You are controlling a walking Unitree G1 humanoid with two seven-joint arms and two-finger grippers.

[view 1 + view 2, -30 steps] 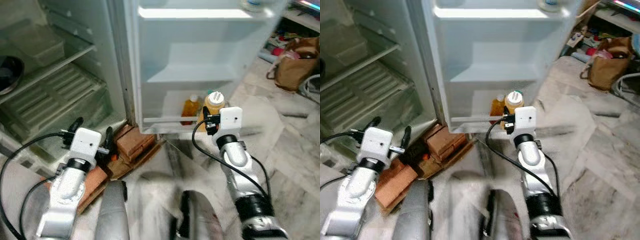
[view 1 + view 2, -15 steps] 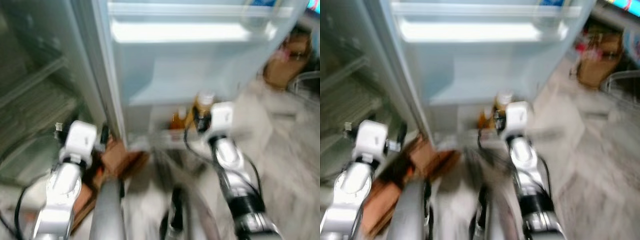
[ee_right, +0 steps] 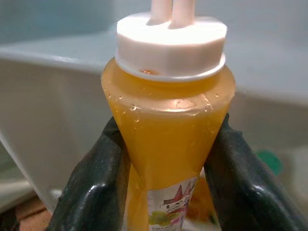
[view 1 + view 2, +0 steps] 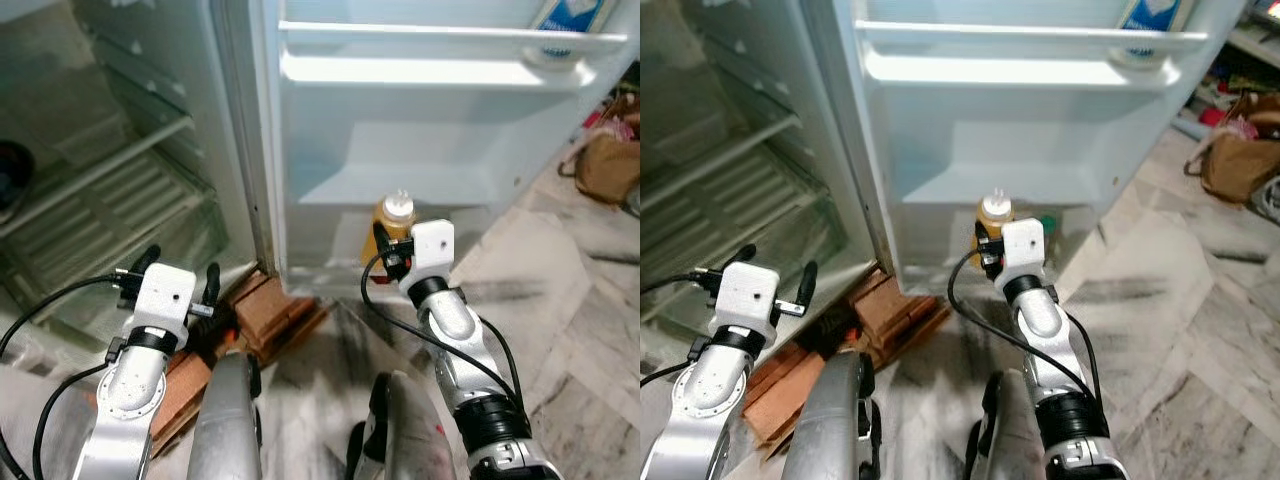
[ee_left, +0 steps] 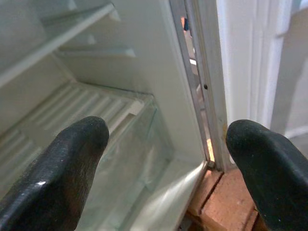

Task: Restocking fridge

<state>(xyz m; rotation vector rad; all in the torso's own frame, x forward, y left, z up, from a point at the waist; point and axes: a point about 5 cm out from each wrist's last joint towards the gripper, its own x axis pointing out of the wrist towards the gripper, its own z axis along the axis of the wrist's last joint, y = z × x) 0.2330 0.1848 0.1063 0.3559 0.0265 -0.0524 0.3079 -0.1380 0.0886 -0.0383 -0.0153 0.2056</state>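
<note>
My right gripper [image 4: 388,258] is shut on an orange juice bottle [image 4: 393,216] with a white cap, held upright by the waist. The bottle stands in front of the bottom bin [image 4: 330,268] of the open fridge door. In the right wrist view, both black fingers [image 3: 96,178] press the bottle [image 3: 168,115] below its cap, with the bin's white wall [image 3: 43,110] behind it. My left gripper [image 4: 180,274] is open and holds nothing, low in front of the fridge body. Its fingers [image 5: 53,168] frame the crisper drawer [image 5: 125,144].
A green cap [image 4: 1047,225] and something orange sit in the bin behind the bottle. A blue-white carton [image 4: 575,15] stands on the upper door shelf [image 4: 420,70]. Red bricks [image 4: 265,305] prop up the fridge corner. A brown bag [image 4: 610,165] lies on the marble floor at right.
The camera has swung and tilted up, blurring midway. My right gripper still holds the bottle, now more directly before the bottom door bin. The left arm has hardly moved.
</note>
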